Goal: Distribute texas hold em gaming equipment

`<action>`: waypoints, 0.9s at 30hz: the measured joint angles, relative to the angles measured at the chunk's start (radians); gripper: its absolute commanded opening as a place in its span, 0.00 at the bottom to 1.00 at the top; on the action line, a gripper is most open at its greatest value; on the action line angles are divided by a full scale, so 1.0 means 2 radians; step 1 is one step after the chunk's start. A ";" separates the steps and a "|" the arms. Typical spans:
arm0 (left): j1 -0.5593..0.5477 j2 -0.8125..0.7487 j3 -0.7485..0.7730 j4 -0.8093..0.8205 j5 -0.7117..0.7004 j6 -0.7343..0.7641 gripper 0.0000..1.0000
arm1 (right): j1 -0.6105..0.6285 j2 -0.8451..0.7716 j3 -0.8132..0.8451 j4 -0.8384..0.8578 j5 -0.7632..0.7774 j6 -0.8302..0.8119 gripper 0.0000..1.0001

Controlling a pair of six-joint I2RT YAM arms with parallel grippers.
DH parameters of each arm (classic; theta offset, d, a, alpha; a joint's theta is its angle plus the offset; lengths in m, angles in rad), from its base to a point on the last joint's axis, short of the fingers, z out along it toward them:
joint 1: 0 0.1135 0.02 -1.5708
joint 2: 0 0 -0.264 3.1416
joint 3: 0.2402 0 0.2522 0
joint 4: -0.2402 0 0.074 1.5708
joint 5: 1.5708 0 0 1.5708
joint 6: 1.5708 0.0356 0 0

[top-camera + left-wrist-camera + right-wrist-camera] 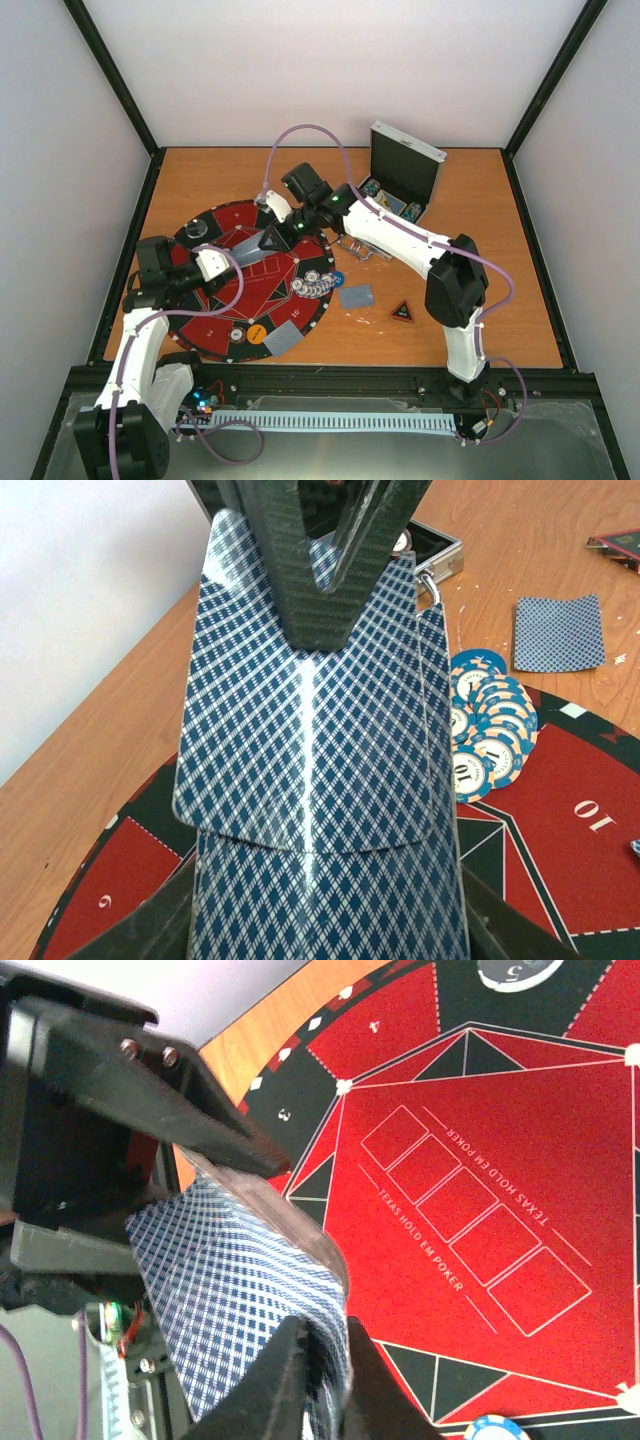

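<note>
playing cards (310, 780) above round mat (215, 332) | wooden table (500, 210) | white walls (330, 60)

On the bench (500, 250): round mat (215, 330) toward the left edge, silver case (405, 165) (lid up) by the far edge, one card (356, 295) and triangle marker (402, 312) nearer the near edge.

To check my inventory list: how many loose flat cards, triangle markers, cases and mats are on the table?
Loose flat cards: 2
Triangle markers: 1
Cases: 1
Mats: 1
Total: 5
</note>
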State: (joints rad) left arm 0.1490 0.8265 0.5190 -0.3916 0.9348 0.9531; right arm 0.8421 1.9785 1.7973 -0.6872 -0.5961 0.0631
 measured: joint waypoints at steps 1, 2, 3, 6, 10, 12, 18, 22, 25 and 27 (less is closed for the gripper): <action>0.000 0.000 0.000 0.000 -0.001 0.000 0.44 | 0.000 -0.001 0.002 -0.004 -0.001 -0.003 0.06; 0.000 0.000 0.000 0.000 -0.003 0.000 0.44 | 0.000 -0.002 0.004 -0.010 0.000 -0.003 0.05; 0.000 0.000 0.000 0.000 -0.004 0.000 0.44 | 0.000 -0.003 0.007 -0.015 0.002 -0.006 0.04; 0.000 0.000 0.000 0.000 -0.004 0.000 0.44 | 0.000 -0.010 0.012 -0.030 0.013 -0.011 0.03; 0.000 0.000 0.000 0.000 -0.004 0.000 0.44 | -0.005 -0.027 0.013 -0.054 0.036 -0.019 0.03; 0.000 0.000 0.000 0.001 -0.004 0.000 0.44 | -0.008 -0.035 0.013 -0.062 0.046 -0.022 0.03; 0.000 -0.001 0.000 0.001 -0.004 0.000 0.44 | -0.027 -0.066 0.013 -0.082 0.059 -0.028 0.03; 0.000 -0.003 0.000 0.007 -0.003 -0.011 0.44 | -0.066 -0.128 -0.041 -0.060 0.035 -0.023 0.03; 0.000 -0.003 0.000 0.022 -0.004 -0.029 0.44 | -0.096 -0.179 -0.110 -0.039 0.017 -0.015 0.03; 0.000 -0.003 0.000 0.035 -0.004 -0.046 0.44 | -0.101 -0.192 -0.162 -0.027 0.000 -0.007 0.03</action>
State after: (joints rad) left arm 0.1493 0.8196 0.5186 -0.3206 0.9268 0.8608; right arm 0.6392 1.5955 1.4738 -0.7422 -0.5957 0.0486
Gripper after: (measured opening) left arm 0.445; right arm 0.029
